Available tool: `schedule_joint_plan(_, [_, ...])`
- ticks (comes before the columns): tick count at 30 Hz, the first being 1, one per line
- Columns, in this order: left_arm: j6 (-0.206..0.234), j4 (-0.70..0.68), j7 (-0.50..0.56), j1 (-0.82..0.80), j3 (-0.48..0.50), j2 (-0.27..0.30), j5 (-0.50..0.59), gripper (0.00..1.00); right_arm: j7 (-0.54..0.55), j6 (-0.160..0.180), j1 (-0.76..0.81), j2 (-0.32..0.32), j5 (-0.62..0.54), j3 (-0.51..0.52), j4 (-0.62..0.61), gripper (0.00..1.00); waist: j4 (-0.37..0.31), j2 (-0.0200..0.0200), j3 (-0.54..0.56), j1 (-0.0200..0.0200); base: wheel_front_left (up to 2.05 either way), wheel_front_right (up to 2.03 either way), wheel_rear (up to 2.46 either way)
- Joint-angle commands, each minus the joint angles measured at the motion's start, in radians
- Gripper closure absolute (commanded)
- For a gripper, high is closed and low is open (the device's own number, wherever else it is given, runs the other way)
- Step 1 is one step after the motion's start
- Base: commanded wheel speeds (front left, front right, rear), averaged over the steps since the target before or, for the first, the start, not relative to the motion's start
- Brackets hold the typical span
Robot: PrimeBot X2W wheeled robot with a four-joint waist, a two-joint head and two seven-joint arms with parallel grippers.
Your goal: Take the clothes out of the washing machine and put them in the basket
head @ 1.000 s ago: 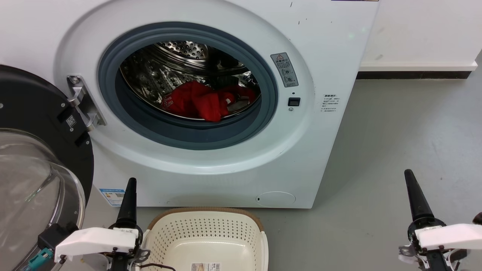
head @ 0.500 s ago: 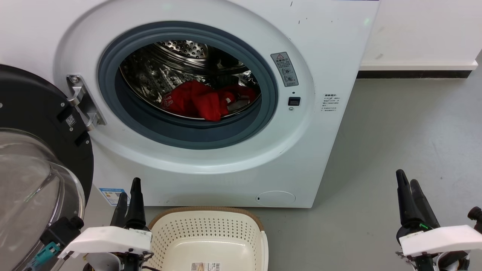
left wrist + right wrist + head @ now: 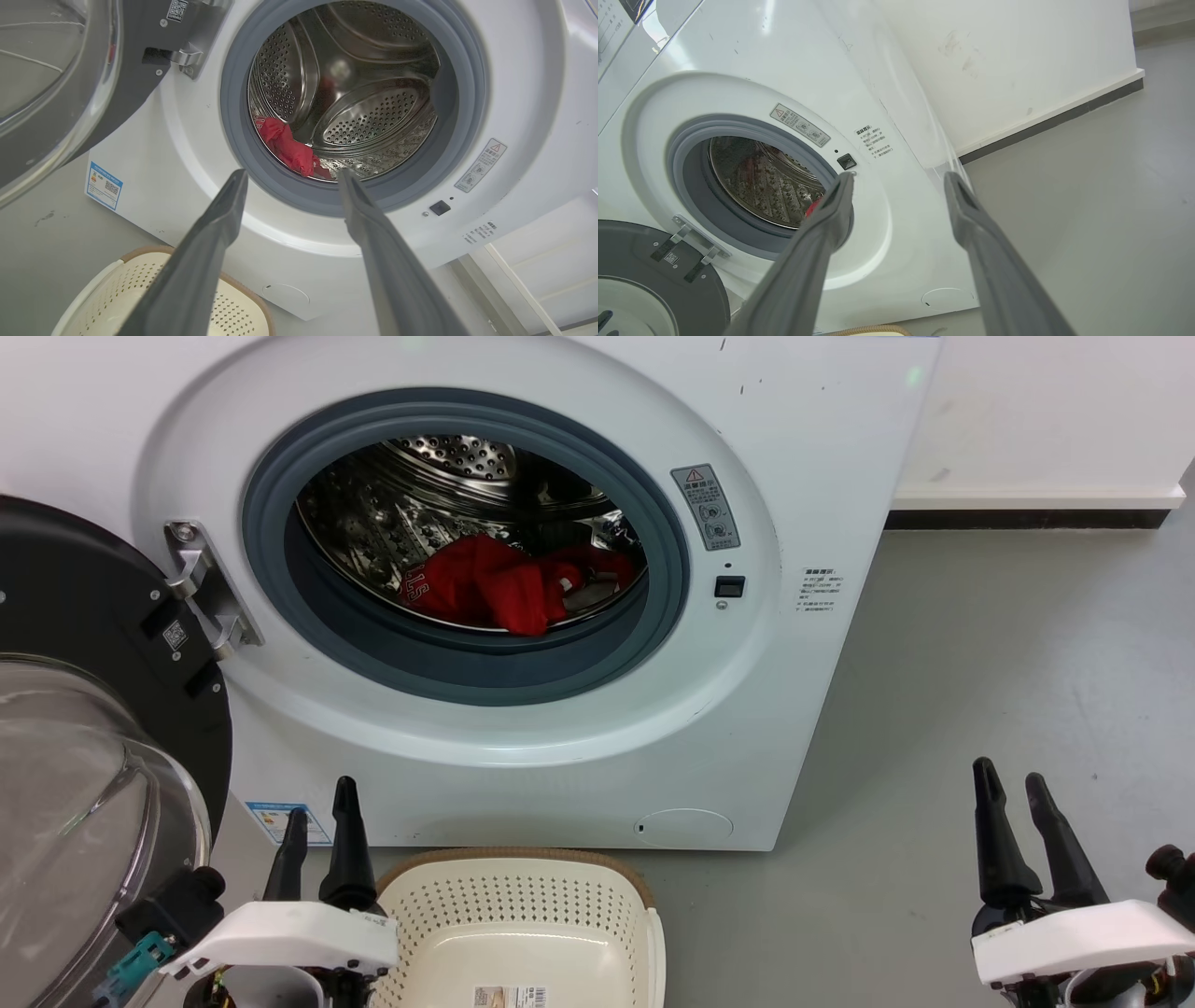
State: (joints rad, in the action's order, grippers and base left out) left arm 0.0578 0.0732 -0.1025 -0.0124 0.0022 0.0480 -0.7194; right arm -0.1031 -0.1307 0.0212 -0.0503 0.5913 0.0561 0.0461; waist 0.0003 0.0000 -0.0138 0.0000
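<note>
Deep in the drum (image 3: 448, 457) of the washing machine (image 3: 794, 476) lie the red clothes (image 3: 504, 586), behind the grey rubber rim (image 3: 467, 686). Its door (image 3: 84, 644) hangs open at left. Below stands the basket (image 3: 513, 901), between the left gripper (image 3: 321, 797) and the right gripper (image 3: 1008, 771), both spread.

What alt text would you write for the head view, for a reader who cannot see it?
Red clothes lie in the drum of an open white washing machine, its door swung to the left. A cream basket stands on the floor before it, with the open left gripper beside it and the open right gripper farther right.
</note>
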Motion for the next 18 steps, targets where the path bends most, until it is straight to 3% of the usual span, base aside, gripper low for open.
schedule_joint_plan(1, [0.006, -0.018, -0.01, -0.003, -0.003, 0.002, 0.03, 0.0, -0.008, 0.0, -0.002, -0.001, -0.033, -0.001, -0.019, 0.0, 0.0, 0.0, 0.0, 0.0, 0.0, 0.0, 0.0])
schedule_joint_plan(18, [0.039, -0.035, -0.056, 0.018, -0.024, 0.003, 0.223, 0.0, -0.057, 0.0, 0.021, 0.0, -0.246, -0.01, -0.058, 0.0, 0.001, 0.0, 0.002, 0.0, 0.0, 0.0, 0.0])
